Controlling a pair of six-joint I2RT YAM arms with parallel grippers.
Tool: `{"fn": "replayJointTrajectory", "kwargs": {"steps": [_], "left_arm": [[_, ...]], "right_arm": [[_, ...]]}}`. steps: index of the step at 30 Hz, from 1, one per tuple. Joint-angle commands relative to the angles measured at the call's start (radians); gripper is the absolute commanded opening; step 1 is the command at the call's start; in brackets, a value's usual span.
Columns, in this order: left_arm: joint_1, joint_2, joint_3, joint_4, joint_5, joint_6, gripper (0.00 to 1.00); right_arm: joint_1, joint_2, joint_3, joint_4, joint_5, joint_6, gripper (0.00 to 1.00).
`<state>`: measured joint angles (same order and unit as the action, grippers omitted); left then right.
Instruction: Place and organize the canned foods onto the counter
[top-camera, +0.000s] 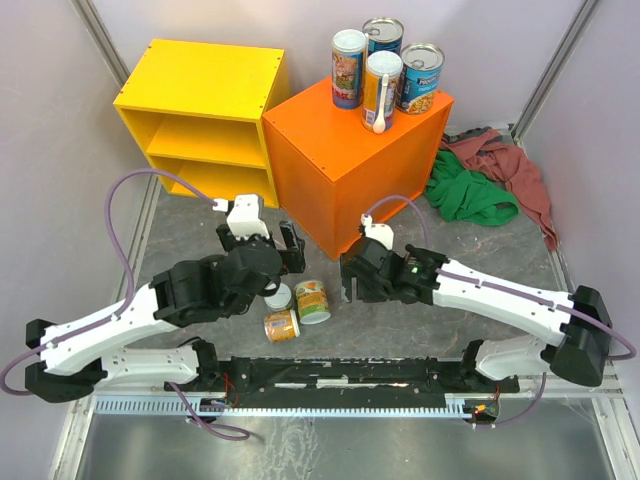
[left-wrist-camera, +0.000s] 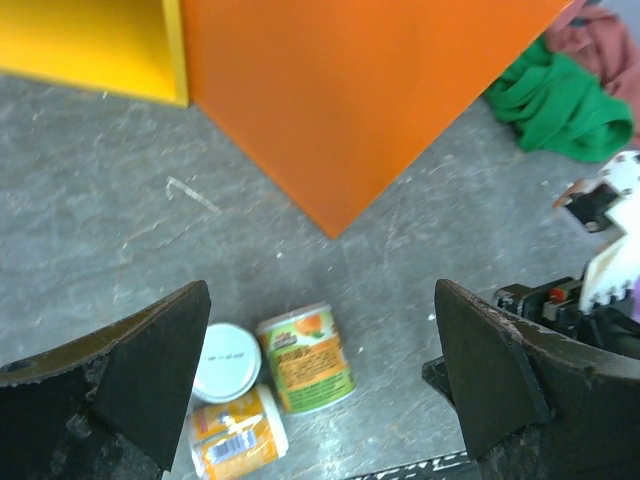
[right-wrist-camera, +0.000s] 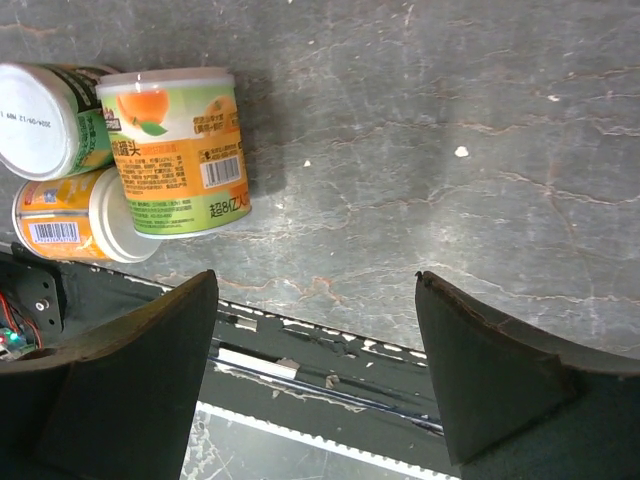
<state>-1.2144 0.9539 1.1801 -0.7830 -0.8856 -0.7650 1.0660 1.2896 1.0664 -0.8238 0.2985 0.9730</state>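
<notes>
Several canned foods (top-camera: 382, 70) stand upright in a cluster at the back of the orange counter (top-camera: 340, 160). Three more are on the grey floor in front of it: a green-and-orange can (top-camera: 313, 300), an orange-yellow can (top-camera: 282, 325) on its side, and a can with a white top (top-camera: 278, 296), partly hidden by my left arm. My left gripper (top-camera: 285, 262) hangs open above and just left of them, with the green-and-orange can (left-wrist-camera: 308, 358) low between its fingers in the left wrist view. My right gripper (top-camera: 358, 288) is open to their right, with nothing between its fingers; the cans (right-wrist-camera: 180, 150) are at the upper left of its view.
A yellow open-fronted shelf unit (top-camera: 200, 110) stands left of the counter. A green cloth (top-camera: 470, 190) and a reddish cloth (top-camera: 510, 165) lie bunched to the counter's right. The black mounting rail (top-camera: 340, 375) runs along the near edge in front of the floor cans.
</notes>
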Motion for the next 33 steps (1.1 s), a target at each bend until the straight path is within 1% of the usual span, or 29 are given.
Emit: {"fn": "replayJointTrajectory", "kwargs": {"steps": [1,6,11,15,24,27,33], "left_arm": [[-0.005,0.003,-0.038,-0.186,-0.063,-0.255,0.99],[-0.005,-0.042,-0.157,-0.221,-0.053,-0.377,0.99],[-0.001,-0.072,-0.239,-0.236,-0.023,-0.448,1.0],[0.002,-0.062,-0.281,-0.237,0.016,-0.479,0.99],[0.009,-0.061,-0.386,-0.177,0.121,-0.57,0.99],[0.014,-0.055,-0.395,-0.176,0.129,-0.594,0.99],[0.025,-0.031,-0.41,-0.144,0.125,-0.577,0.99]], "right_arm": [[0.047,0.053,0.059,0.05,0.041,0.04,0.87],[0.088,0.117,0.094,0.06,0.057,0.03,0.87],[0.091,0.106,0.088,0.033,0.062,0.049,0.87],[0.091,0.059,0.043,0.027,0.06,0.075,0.87],[0.105,-0.078,-0.132,0.068,0.093,0.175,0.87],[0.117,-0.117,-0.16,0.057,0.121,0.204,0.87],[0.145,-0.188,-0.217,0.047,0.172,0.265,0.87]]}}
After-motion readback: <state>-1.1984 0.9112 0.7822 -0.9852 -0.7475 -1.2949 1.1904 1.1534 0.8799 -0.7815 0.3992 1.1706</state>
